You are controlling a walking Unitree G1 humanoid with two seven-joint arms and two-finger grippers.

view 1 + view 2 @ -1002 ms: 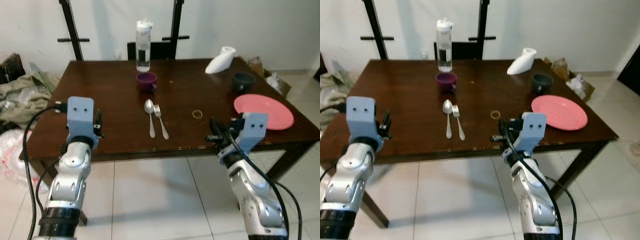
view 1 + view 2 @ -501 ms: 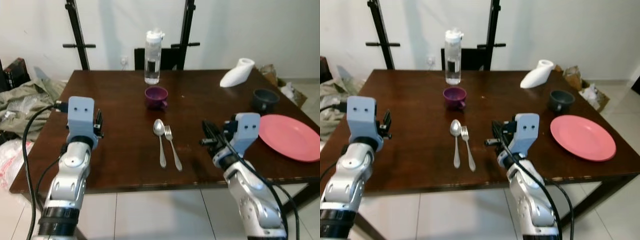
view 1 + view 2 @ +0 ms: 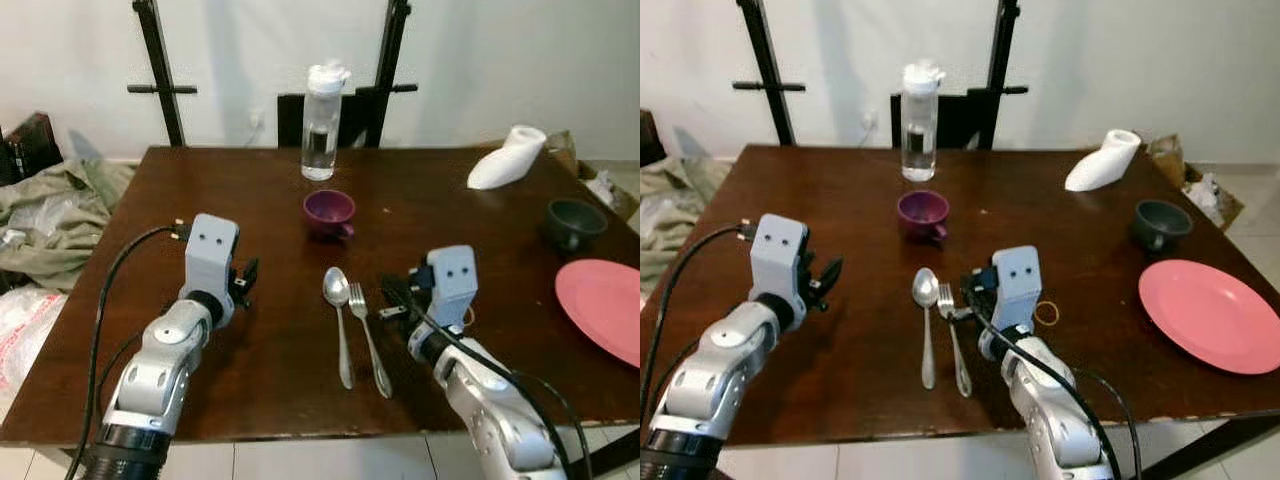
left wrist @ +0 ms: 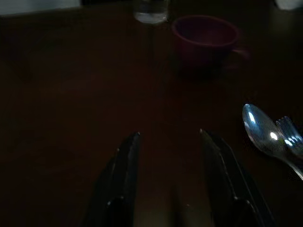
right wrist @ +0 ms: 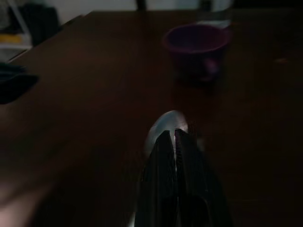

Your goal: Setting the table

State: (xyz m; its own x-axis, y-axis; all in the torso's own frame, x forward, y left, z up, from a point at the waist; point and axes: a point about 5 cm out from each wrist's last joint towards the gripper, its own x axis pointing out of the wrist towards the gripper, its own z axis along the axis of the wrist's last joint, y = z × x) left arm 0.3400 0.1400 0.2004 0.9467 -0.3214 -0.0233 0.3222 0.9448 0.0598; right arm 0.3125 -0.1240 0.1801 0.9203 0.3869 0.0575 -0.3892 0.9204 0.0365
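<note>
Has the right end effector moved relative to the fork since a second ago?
Yes. The right end effector has moved from near the table edge leftward to the fork.

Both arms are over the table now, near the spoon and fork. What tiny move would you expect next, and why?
Probably the right gripper opens its jaws and dips toward the fork. It sits just above the fork's tines, beside the spoon, with its jaws shut, so it cannot grasp anything yet. The left gripper waits open over bare table.
</note>
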